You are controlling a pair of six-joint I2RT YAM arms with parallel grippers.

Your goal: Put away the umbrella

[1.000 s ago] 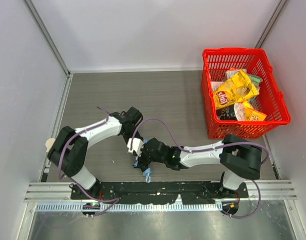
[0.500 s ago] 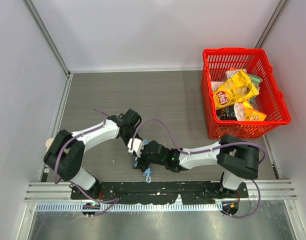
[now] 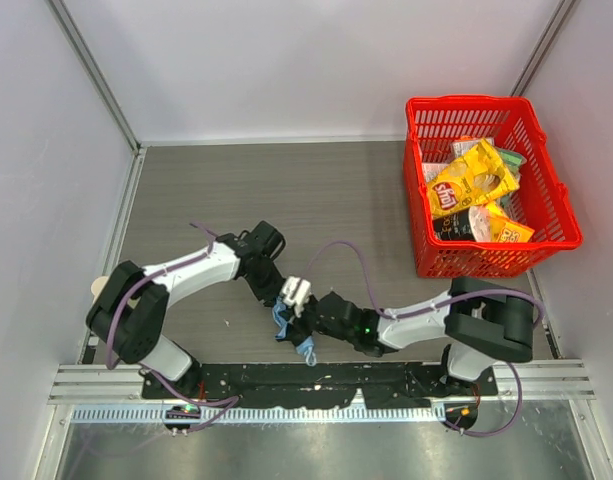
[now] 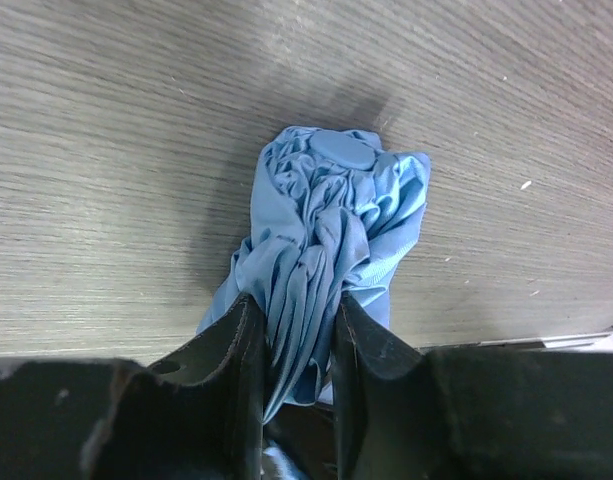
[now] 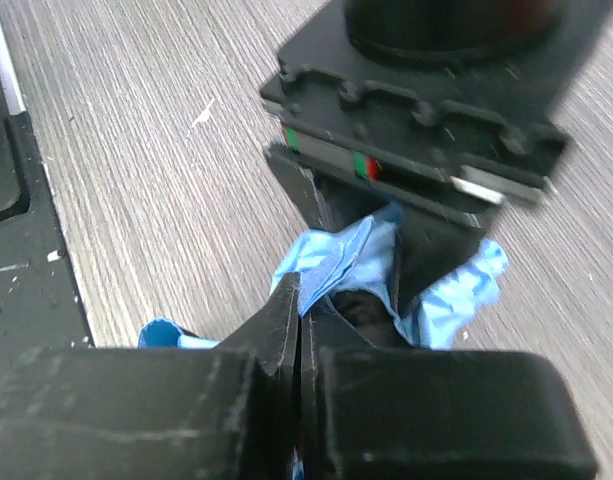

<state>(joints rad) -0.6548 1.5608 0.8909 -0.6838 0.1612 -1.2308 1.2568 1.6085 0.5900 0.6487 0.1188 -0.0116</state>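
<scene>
The left arm (image 3: 201, 262) and the right arm (image 3: 416, 312) bend low and meet over the umbrella (image 3: 282, 320), a little scrunched blue bundle near the front of the gray table (image 3: 336, 200). Off to the right sits a red basket (image 3: 486, 262) of snack bags (image 3: 468, 180).

The left arm (image 3: 191, 265) and right arm (image 3: 416, 312) have white links, black joints and purple cables (image 3: 338, 244); fingers (image 4: 226, 350) are scuffed black.

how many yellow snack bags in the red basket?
2: large yellow bag in the middle of the red basket; smaller yellow bag at its near-right corner. More may hide underneath.
</scene>
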